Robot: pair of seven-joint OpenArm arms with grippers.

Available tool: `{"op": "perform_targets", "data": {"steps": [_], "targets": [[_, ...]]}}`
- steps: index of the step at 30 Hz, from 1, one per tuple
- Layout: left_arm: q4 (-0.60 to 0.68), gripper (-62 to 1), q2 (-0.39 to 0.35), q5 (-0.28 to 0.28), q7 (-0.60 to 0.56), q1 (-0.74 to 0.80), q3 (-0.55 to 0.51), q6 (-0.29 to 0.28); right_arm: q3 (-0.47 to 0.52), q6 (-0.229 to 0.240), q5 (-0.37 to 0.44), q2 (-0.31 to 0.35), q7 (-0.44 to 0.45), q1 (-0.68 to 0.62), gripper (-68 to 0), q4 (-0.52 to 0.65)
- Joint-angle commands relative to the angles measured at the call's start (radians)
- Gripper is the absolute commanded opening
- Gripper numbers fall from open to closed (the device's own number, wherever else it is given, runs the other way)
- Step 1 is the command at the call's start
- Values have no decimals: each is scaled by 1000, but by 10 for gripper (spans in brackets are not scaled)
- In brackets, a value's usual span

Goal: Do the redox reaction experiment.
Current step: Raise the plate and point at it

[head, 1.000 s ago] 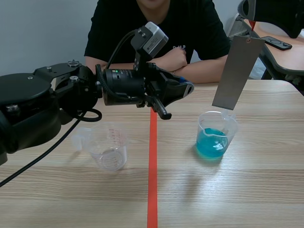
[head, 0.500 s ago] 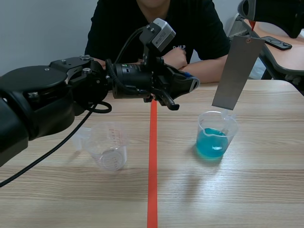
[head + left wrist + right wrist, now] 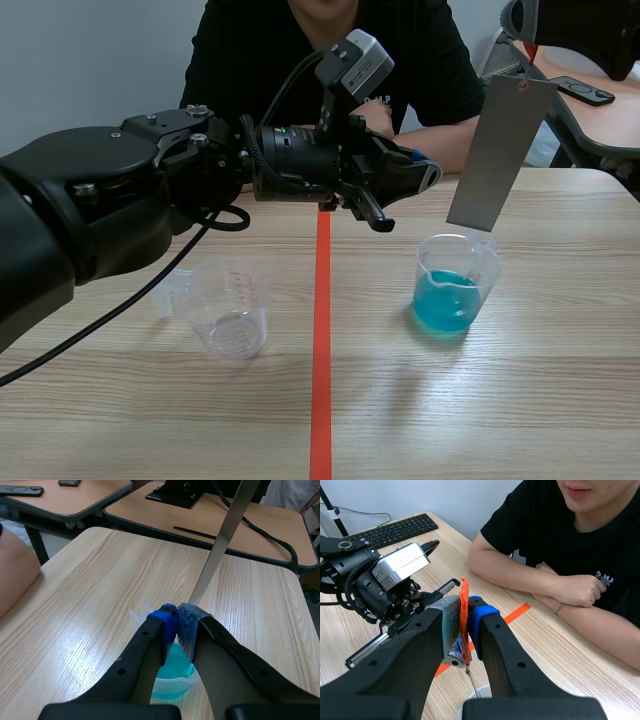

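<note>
One metal strip (image 3: pixel 498 150) hangs from right gripper (image 3: pixel 465 611) over beaker (image 3: pixel 455 285); left gripper (image 3: pixel 177 627) closed

Cannot see the near side of the cup (image 3: pixel 172 680) behind the left gripper (image 3: pixel 178 625), nor most of the right arm (image 3: pixel 590 30) above the metal strip (image 3: pixel 498 150), cut off at the scene view's corner.

Pale wood-grain table (image 3: pixel 520 400) w/ orange-red tape line (image 3: pixel 320 380). Clear beaker (image 3: pixel 450 262) – turquoise-blue liquid (image 3: pixel 443 302). Second beaker (image 3: pixel 228 310) clear, faint reddish markings. Metal strip (image 3: pixel 498 150) dull grey, tab (image 3: pixel 464 605) orange-red. Robot arm (image 3: pixel 90 210) black – pads (image 3: pixel 187 626) blue, dotted.
</note>
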Motion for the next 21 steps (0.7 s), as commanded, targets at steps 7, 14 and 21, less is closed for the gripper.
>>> {"op": "perform_targets", "data": {"steps": [7,14,21], "targets": [[15,-569,7,-17,-13,-18,-5,-2,7,8,18,13,18,17,-660,10],[15,-569,2,-17,-13,-18,-5,-2,7,8,18,13,19,17,-660,10],[15,-569,-9,-17,-13,-17,-5,-2,7,8,18,13,23,18,-660,10]]}}
